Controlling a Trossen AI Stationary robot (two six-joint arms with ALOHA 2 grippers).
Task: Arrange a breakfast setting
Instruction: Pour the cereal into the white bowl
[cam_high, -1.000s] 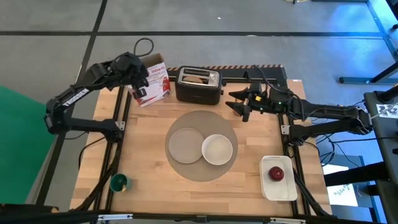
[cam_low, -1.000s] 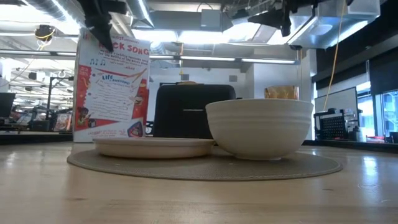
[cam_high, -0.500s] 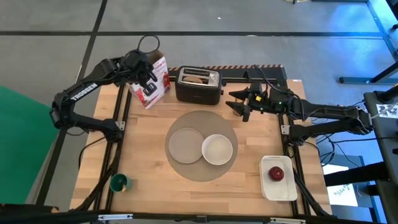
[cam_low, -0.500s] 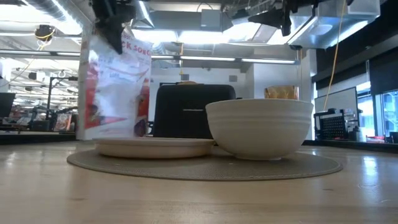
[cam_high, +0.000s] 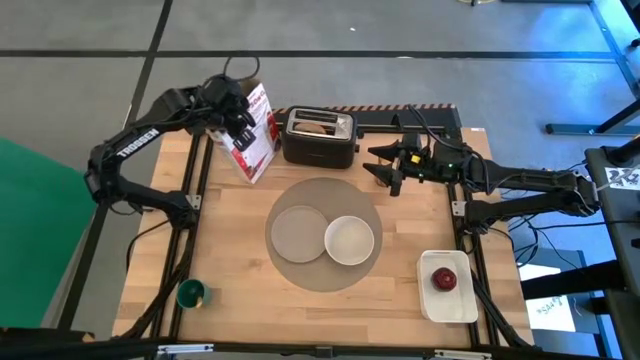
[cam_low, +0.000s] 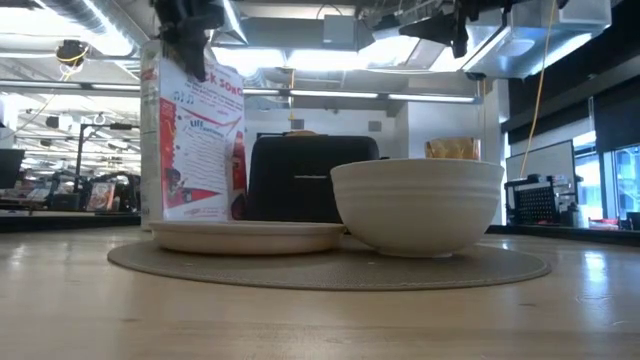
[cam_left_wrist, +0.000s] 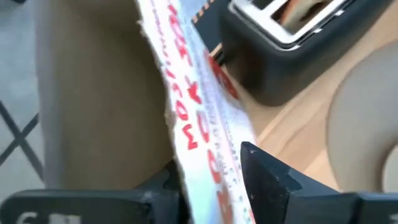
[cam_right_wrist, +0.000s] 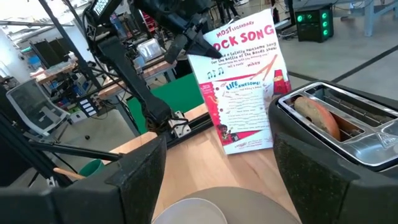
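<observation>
A round grey mat (cam_high: 325, 275) lies mid-table with a grey plate (cam_high: 298, 232) and a white bowl (cam_high: 349, 240) on it. Behind it a black toaster (cam_high: 320, 140) holds a ring of bread (cam_right_wrist: 317, 115) in one slot. A red apple (cam_high: 443, 279) lies on the white tray (cam_high: 450, 302) at the near right. My left gripper (cam_high: 232, 110) is shut on a red and white printed box (cam_high: 255, 135) left of the toaster. My right gripper (cam_high: 385, 165) hovers open right of the toaster. Beyond the bowl, the low view shows an amber cup (cam_low: 452, 148). My left gripper pinches the box's top edge (cam_left_wrist: 211, 162) between its two fingers, near one upper corner (cam_right_wrist: 198, 55). The fingers come from above, slanting down from the table's left. The box stands nearly upright below them; whether its bottom rests on the table I cannot tell.
A small green cup (cam_high: 191, 294) stands at the near left corner. Bare wood lies in front of the mat and to its left. Cables and a dark bar (cam_high: 400, 112) run along the far edge behind the toaster.
My left gripper has moved toward the toaster and rolled at the wrist. The box has turned about its upright line with it: its broad printed face looked toward the near edge, and now a narrower, slanted view shows. It stands closer to the toaster.
</observation>
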